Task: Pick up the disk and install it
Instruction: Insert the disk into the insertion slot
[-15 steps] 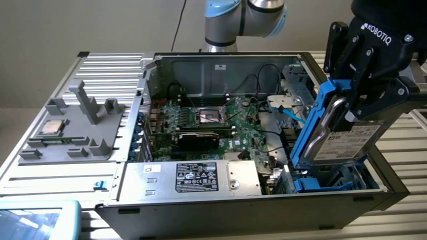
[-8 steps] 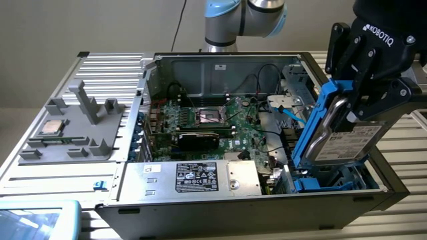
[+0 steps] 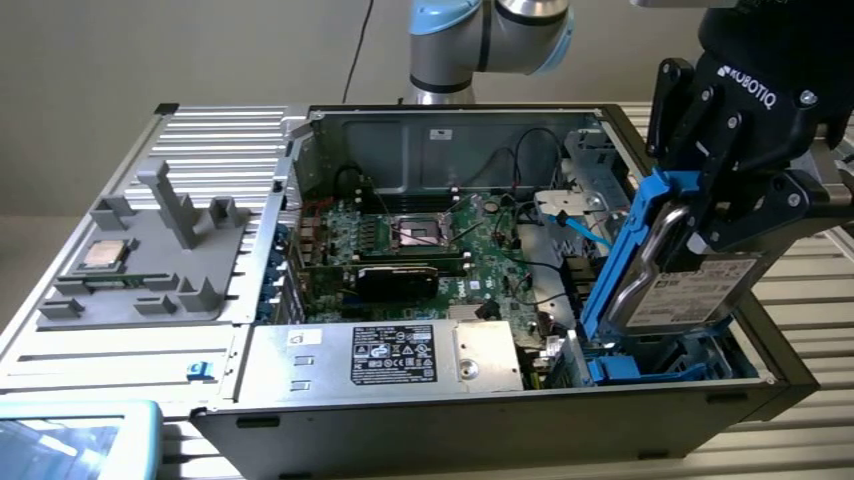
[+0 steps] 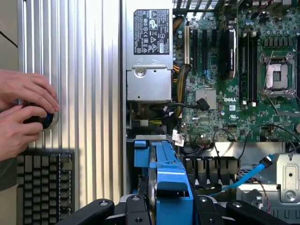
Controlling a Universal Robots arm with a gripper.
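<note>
The disk (image 3: 683, 292) is a silver-grey drive with a white label, clipped in a bright blue carrier frame (image 3: 630, 250). It stands steeply tilted at the exterior view's right, with its lower end down in the blue drive bay (image 3: 667, 366) of the open computer case (image 3: 400, 425). My black gripper (image 3: 707, 215) is shut on the disk's upper part, one finger on each side. In the wrist view the disk (image 4: 168, 180) runs edge-on between my fingers (image 4: 96, 211), above the case interior.
Inside the case lie the motherboard (image 3: 427, 240), the silver power supply (image 3: 400, 355) and a blue cable (image 3: 587, 232) close to the disk. A grey fixture with a CPU chip (image 3: 107, 255) sits on the exterior view's left. A person's hands (image 4: 23, 110) and a keyboard (image 4: 44, 185) are beside the case.
</note>
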